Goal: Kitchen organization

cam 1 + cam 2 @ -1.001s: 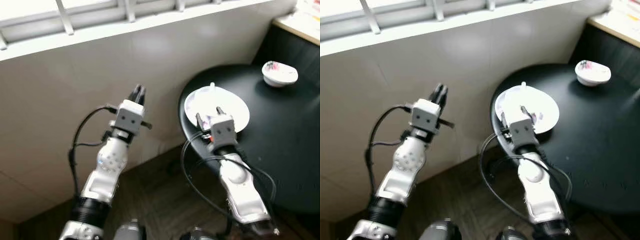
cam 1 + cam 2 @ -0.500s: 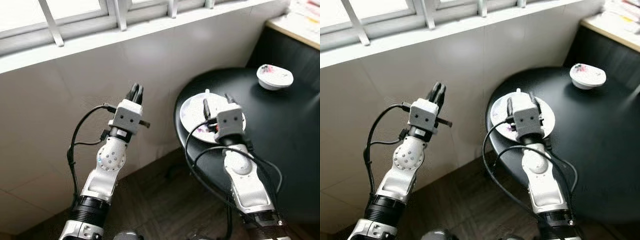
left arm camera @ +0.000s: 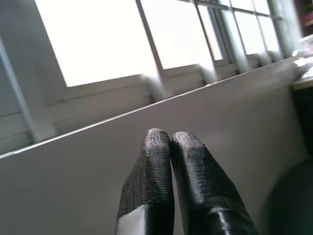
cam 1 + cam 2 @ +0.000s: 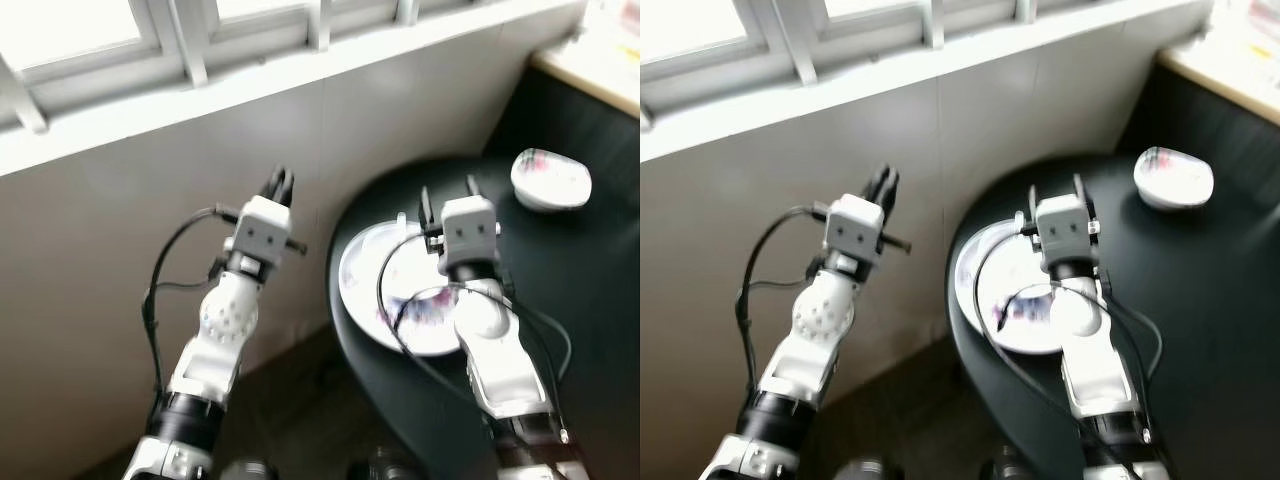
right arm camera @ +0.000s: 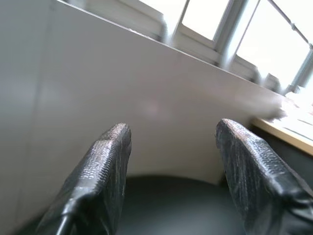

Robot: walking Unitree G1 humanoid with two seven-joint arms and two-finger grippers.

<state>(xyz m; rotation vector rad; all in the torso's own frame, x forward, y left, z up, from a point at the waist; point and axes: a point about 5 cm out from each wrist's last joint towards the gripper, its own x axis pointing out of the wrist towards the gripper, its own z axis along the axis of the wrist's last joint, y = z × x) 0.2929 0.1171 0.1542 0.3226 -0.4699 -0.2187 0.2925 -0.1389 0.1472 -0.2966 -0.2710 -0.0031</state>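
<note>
A white plate [image 4: 372,290] with a purple pattern lies near the left edge of a round black table [image 4: 570,300]. A small white patterned bowl [image 4: 550,178] sits at the table's far side. My right gripper [image 4: 446,190] hovers above the plate's far edge, open, nothing between its fingers [image 5: 102,161]. My left gripper [image 4: 280,183] is raised off to the left of the table, in front of the tiled wall, its fingers [image 3: 156,166] pressed together and empty.
A pale tiled wall [image 4: 120,210] with a white window sill [image 4: 200,90] runs behind the table. A light counter edge [image 4: 590,60] with dark fronts stands at the far right. Dark wooden floor [image 4: 290,420] lies below the arms.
The camera has moved closer, so the plate and table look larger. My right gripper has moved forward over the plate's far edge. The left gripper holds its pose.
</note>
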